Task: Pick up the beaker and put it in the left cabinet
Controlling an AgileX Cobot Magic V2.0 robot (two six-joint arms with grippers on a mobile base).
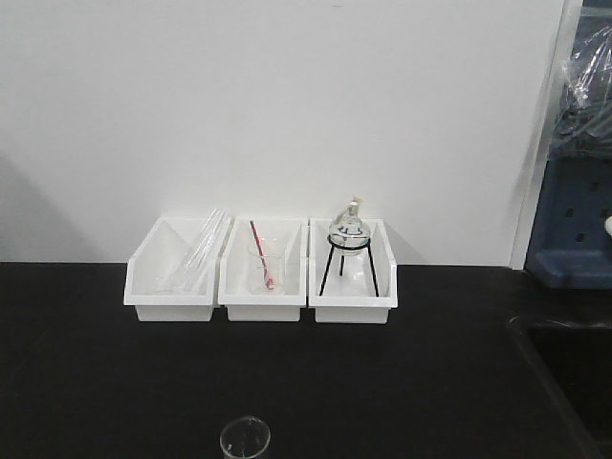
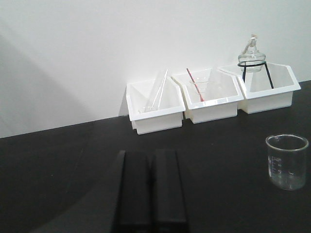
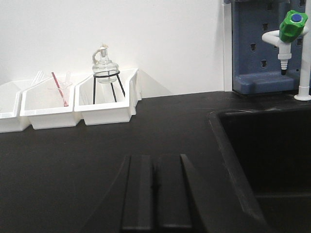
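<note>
The beaker (image 1: 245,440), a small clear glass cylinder with faint markings, stands upright on the black bench at the front edge of the front view. It also shows in the left wrist view (image 2: 286,161), to the right of and beyond my left gripper (image 2: 151,154), which is shut and empty. My right gripper (image 3: 155,158) is shut and empty over the black bench, left of the sink. The beaker does not show in the right wrist view. The left cabinet is out of view.
Three white bins stand against the wall: the left (image 1: 174,282) with glass tubes, the middle (image 1: 263,280) with a beaker holding a red rod (image 1: 261,255), the right (image 1: 352,284) with a round flask on a black tripod (image 1: 348,251). A black sink (image 3: 265,160) and green-tipped tap (image 3: 291,29) lie right.
</note>
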